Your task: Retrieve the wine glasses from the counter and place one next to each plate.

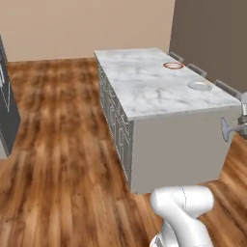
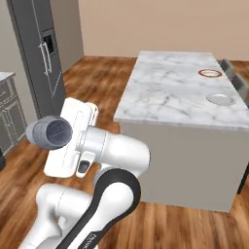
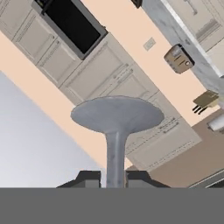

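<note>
My gripper [image 3: 114,179] is shut on the thin stem of a wine glass [image 3: 117,114], whose round foot points away from the hand. From the left base camera that glass [image 1: 226,129] lies sideways by the island's near right corner, with the gripper [image 1: 237,128] at the picture's right edge. From the right base camera the glass [image 2: 48,132] sticks out left of the white hand. Both plates sit on the island's far right side: a red-rimmed one [image 1: 173,65] [image 2: 210,73] and a pale one [image 1: 199,86] [image 2: 220,99]. The counter [image 3: 192,48] runs across the hand view's upper right.
The marble-topped island [image 1: 144,91] [image 2: 165,92] stands just ahead, with grey stools [image 1: 198,70] [image 2: 227,65] along its right side. A dark fridge [image 2: 41,53] stands to the left. A toaster [image 3: 178,58] sits on the counter. Wood floor [image 1: 62,144] lies open left of the island.
</note>
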Motion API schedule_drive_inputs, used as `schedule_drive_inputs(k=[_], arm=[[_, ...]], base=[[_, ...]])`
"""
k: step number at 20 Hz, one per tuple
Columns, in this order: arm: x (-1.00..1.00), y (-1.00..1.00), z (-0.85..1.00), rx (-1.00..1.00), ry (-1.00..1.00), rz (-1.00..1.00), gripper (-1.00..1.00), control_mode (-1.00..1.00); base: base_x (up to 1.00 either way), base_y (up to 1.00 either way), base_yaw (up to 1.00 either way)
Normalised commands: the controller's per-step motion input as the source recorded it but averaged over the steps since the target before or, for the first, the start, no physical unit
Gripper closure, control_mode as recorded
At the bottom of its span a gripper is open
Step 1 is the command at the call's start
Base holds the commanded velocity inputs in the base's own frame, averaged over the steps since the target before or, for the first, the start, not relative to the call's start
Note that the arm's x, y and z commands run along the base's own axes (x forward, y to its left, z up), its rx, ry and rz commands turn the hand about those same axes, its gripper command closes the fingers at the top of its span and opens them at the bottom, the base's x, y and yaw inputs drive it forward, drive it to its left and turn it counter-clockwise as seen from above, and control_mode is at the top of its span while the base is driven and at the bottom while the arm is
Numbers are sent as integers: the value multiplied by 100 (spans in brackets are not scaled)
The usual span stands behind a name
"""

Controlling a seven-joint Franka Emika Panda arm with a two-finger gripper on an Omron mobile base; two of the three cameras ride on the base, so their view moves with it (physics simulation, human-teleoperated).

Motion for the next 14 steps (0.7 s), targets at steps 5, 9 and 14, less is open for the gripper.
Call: schedule_drive_inputs(k=[5,9,14], arm=[[0,0,0,0,0,0,100,100],[0,0,0,0,0,0,100,100],[0,0,0,0,0,0,100,100]], base=[[6,-100,-1],[2,-100,0],[0,-100,0]])
